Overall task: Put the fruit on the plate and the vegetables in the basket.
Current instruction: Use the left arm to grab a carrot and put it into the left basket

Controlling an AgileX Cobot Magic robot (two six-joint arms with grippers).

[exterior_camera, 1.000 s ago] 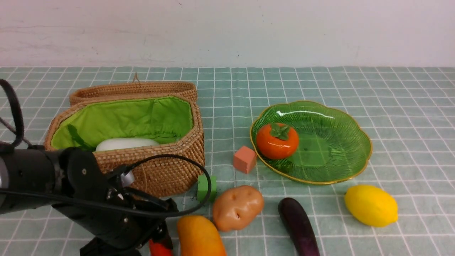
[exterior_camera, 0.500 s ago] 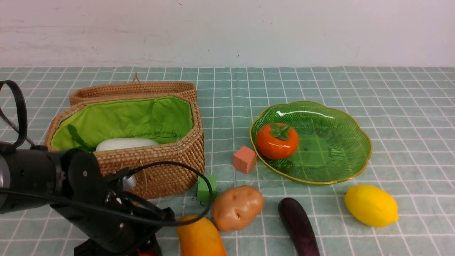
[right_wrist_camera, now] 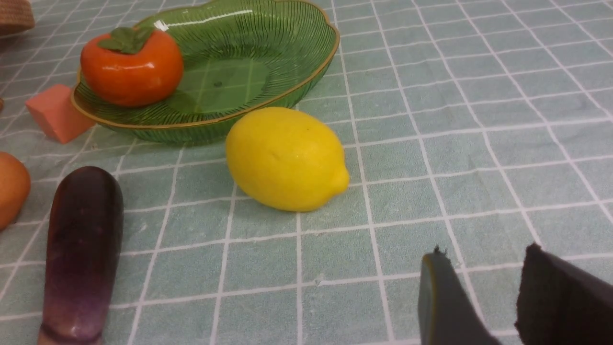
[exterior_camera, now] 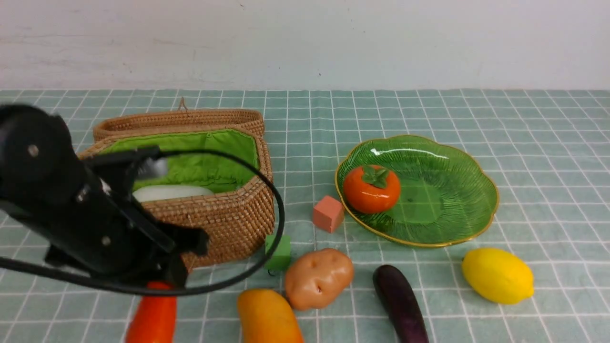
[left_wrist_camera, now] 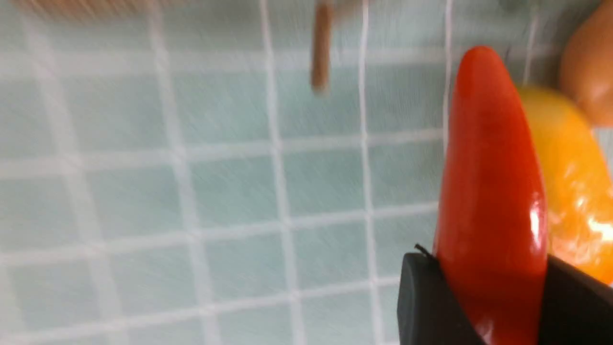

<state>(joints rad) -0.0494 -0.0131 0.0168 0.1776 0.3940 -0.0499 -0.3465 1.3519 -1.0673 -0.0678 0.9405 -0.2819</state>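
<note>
One red pepper [exterior_camera: 151, 317] in left pincer [left_wrist_camera: 491, 270] — just outside the basket [exterior_camera: 228, 214].

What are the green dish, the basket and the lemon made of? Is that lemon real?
The dish looks like green glass: see-through, ribbed, with bright glints and a gold edge. The basket seems to be woven wicker, strands plainly visible, lined with bright green cloth. The lemon is probably a plastic toy, given its even yellow, smooth, faintly shiny skin, though I cannot be sure.

We see a glossy red pepper [left_wrist_camera: 491, 191], a rough woven wicker basket [exterior_camera: 228, 219], a ribbed glassy plate [exterior_camera: 457, 190] and a matt cloth surface [exterior_camera: 548, 143].
</note>
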